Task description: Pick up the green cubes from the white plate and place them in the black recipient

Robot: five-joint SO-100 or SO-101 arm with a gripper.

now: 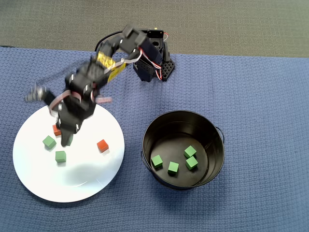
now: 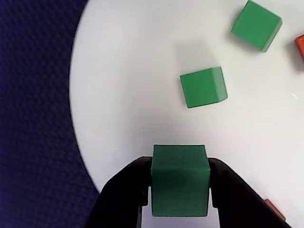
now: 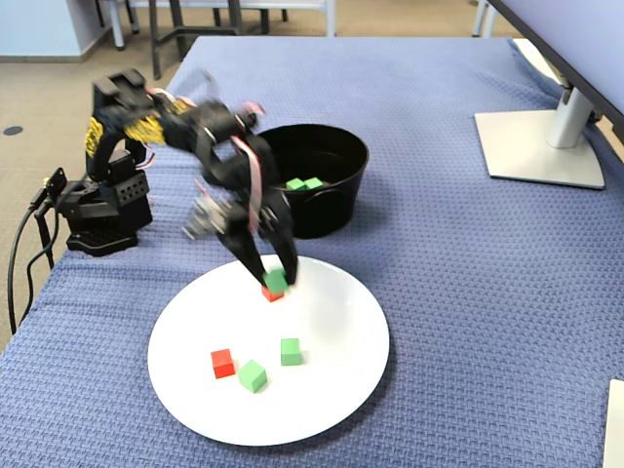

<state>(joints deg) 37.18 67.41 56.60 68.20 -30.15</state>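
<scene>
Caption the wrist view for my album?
Gripper clasping a green cube above the white plate.

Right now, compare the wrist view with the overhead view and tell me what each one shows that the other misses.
Only the wrist view shows the gripper clamped on a green cube, jaws pressed against its two sides.

Only the overhead view shows the black bucket with four green cubes lying inside, the arm's base, and the whole white plate on the blue cloth.

Both show two loose green cubes on the plate, a red cube near them, and the plate's edge against the cloth.
</scene>
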